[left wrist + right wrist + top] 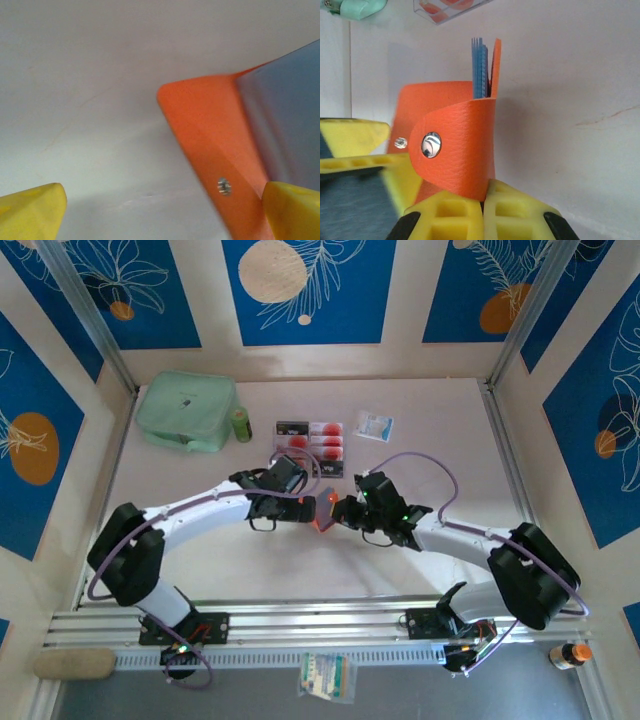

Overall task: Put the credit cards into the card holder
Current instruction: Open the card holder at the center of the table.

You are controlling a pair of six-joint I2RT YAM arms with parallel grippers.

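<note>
Currently, both arms reach inward over the pale table [200, 550] and meet near its middle. A mint-green pouch [186, 411] lies well beyond the left gripper [305, 508], toward the far left corner. The card holder [322, 513] sits directly between the two grippers, held up off the table surface. The right gripper [484, 197] is closed, its yellow fingers [520, 210] pinching the lower edge of the holder's orange flap. In the right wrist view the holder stands upright above those fingers, with blue sleeves [480, 67] sticking out of the top. The left gripper [160, 215] is spread wide; one fingertip [292, 210] rests against the holder's orange panel, the other [30, 212] is well apart over bare table. The credit cards [312, 445] lie flat in a group just beyond both grippers, red round marks facing up. A green bottle [241, 424] stands beside the pouch, and a small pale packet [375, 426] lies beyond the right gripper. A round metal snap [431, 145] sits on the flap; a smaller stud [224, 186] is on the panel by the left fingertip.
</note>
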